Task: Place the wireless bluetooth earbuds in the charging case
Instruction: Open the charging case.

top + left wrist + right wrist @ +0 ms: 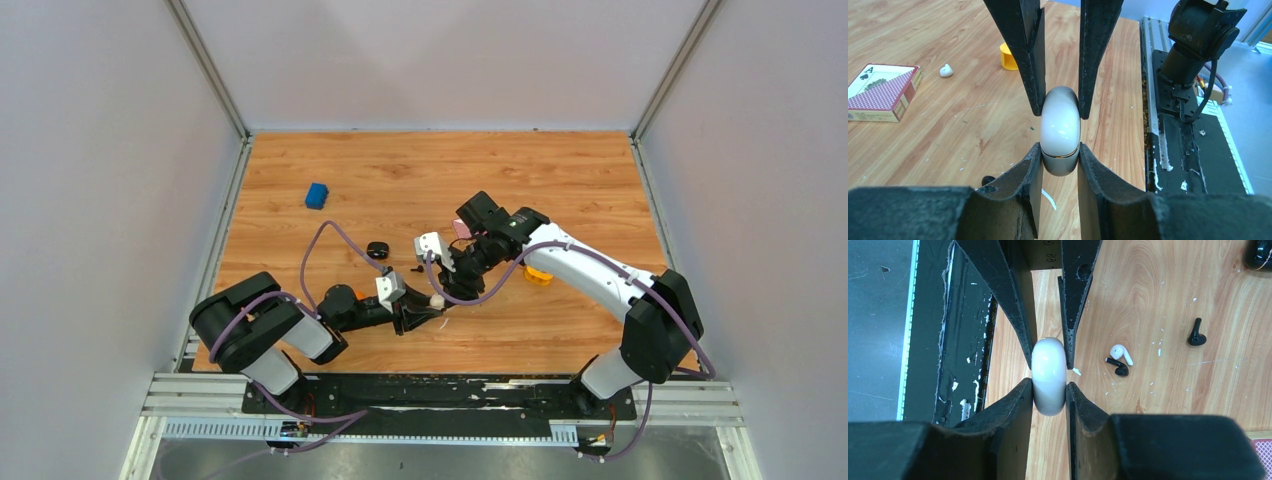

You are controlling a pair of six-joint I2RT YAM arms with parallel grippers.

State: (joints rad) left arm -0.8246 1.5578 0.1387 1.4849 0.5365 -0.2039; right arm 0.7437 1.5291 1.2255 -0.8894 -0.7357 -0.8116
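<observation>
Bright, even light from overhead, nothing harsh. The wood-grain brown desk (600, 180) only gets soft, faint shadows right under the arms. The top view is sharp, though the pale grey walls (100, 200) look a bit washed out. In both wrist views the glossy white rounded charging case (1060, 125) catches small glare spots. The left gripper (1059, 150) has its black fingers (1013, 200) at 6 o'clock, mushy and out of focus so close to the lens. The background stays crisp.
</observation>
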